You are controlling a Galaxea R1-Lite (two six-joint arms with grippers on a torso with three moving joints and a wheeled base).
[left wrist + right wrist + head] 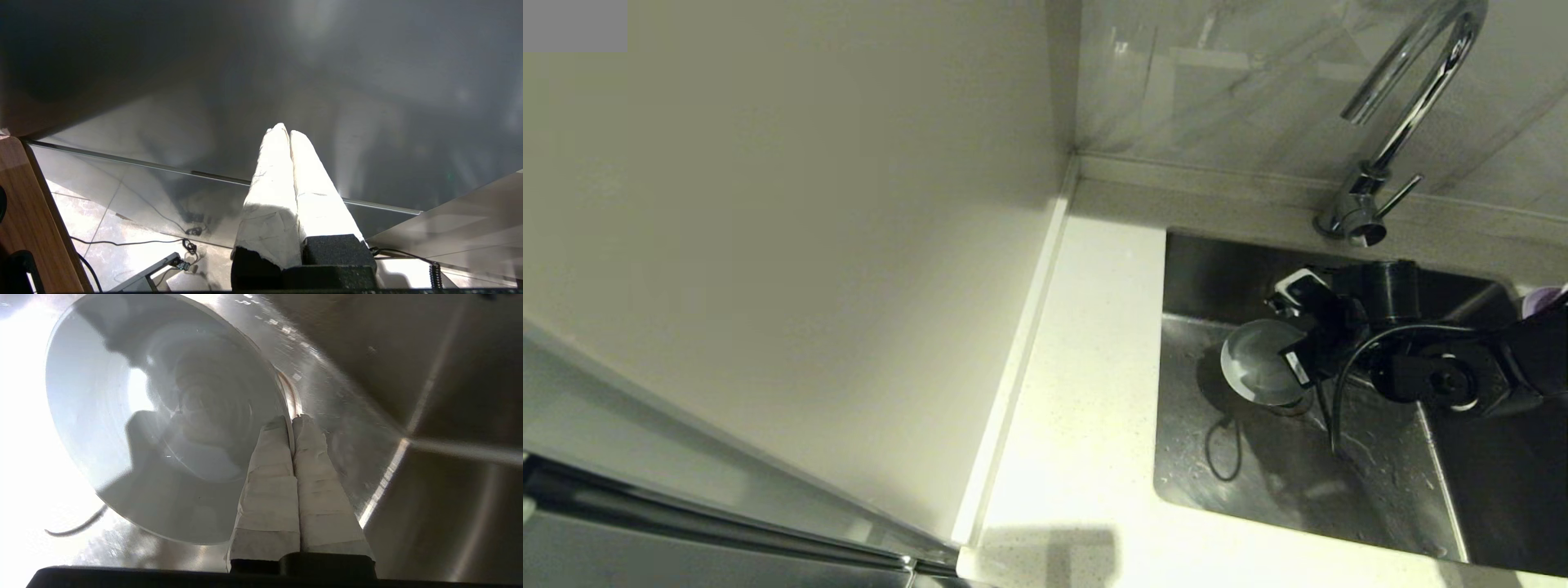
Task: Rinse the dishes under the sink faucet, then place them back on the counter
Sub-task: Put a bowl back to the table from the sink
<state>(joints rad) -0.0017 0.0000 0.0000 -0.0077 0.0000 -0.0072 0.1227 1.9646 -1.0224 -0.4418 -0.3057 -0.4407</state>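
Bowl (163, 428): 1, rim pinched between closed right gripper (293, 421) fingers, held tilted over sink (1380, 490). Left gripper (286, 132): closed, empty.

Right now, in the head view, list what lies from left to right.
Cream wall panel → white counter → sink left wall → pale bowl, pinched at its rim by the right gripper over the basin → lilac plate, just a sliver at the right edge.
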